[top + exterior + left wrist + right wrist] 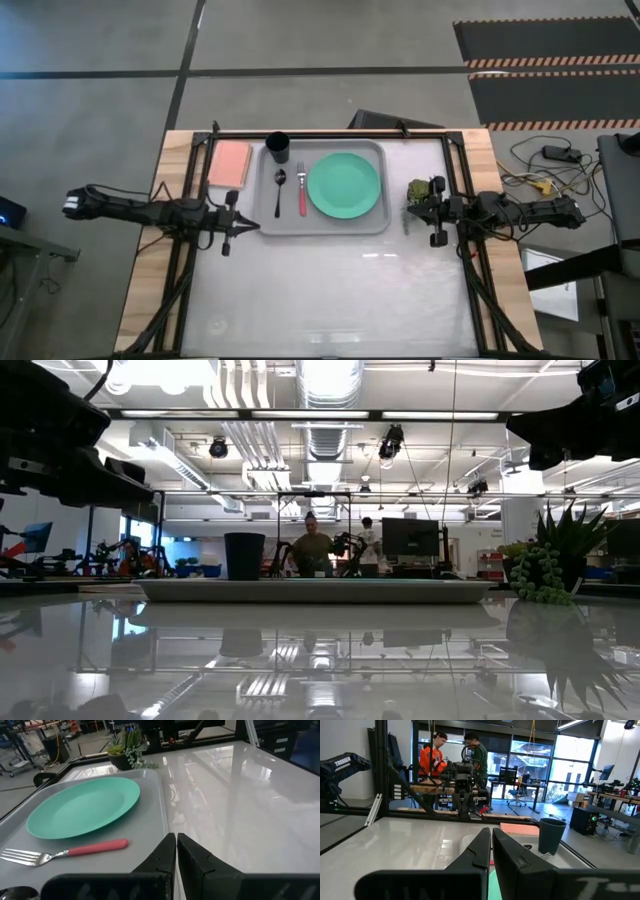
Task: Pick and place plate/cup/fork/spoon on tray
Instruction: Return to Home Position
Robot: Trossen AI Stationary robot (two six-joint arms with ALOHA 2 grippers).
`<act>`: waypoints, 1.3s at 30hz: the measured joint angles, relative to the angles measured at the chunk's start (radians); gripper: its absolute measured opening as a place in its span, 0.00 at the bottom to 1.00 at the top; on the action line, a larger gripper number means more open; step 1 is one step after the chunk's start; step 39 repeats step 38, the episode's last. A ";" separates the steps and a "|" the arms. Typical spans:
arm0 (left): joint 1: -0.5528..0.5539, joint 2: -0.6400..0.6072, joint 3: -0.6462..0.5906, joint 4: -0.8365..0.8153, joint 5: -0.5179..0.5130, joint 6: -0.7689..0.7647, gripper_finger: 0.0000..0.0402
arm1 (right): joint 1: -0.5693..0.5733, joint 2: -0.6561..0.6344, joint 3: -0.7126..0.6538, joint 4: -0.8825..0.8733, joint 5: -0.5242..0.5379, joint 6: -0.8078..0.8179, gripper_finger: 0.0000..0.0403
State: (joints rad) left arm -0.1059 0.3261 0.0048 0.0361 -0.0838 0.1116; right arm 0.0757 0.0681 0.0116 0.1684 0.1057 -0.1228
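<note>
Since the plate point(344, 185) lies on the tray point(340, 224), at three o'clock of the fork point(302, 190), it looks light, stiff and slick, best pinched at its rim; the left gripper point(176, 840) and right gripper point(490, 832) sit closed, empty.

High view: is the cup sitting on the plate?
No, the cup stands in a corner of the tray, beyond the spoon and clear of the plate.

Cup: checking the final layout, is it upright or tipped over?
Upright. The cup stands vertical on the tray in the low view, and the high view shows its round mouth.
</note>
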 joint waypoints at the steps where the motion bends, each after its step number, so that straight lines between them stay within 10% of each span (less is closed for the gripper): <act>1: 0.000 0.004 0.000 0.000 0.000 0.000 0.00 | 0.000 0.000 0.000 0.000 0.000 0.000 0.02; 39: 0.000 0.080 0.000 0.001 0.000 0.000 0.00 | 0.000 0.000 0.000 0.000 0.000 0.000 0.02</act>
